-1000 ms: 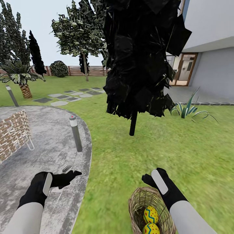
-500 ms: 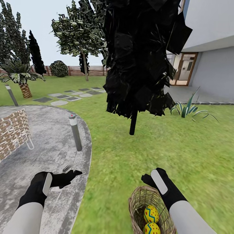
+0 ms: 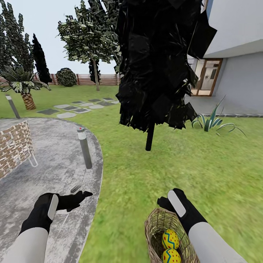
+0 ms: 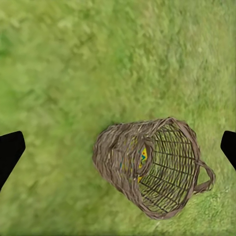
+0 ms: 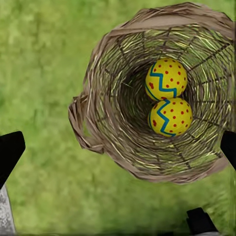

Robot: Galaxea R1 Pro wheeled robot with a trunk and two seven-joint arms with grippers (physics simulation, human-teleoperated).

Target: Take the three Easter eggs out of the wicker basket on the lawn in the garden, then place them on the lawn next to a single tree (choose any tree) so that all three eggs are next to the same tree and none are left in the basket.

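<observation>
Two Easter eggs (image 5: 166, 97) lie touching in the wicker basket (image 5: 105, 132), which stands on the lawn (image 3: 204, 164) near the paved patch (image 3: 47, 175); open grass surrounds it. The right gripper (image 3: 163, 202) hovers over the basket's far rim, fingers spread. The left gripper (image 3: 81, 195) hangs over the lawn, jaws parted, holding nothing. A black-leaved tree (image 3: 149, 137) stands ahead.

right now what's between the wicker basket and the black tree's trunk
Only bare lawn lies between the wicker basket and the black tree's trunk, as the head view shows.
</observation>
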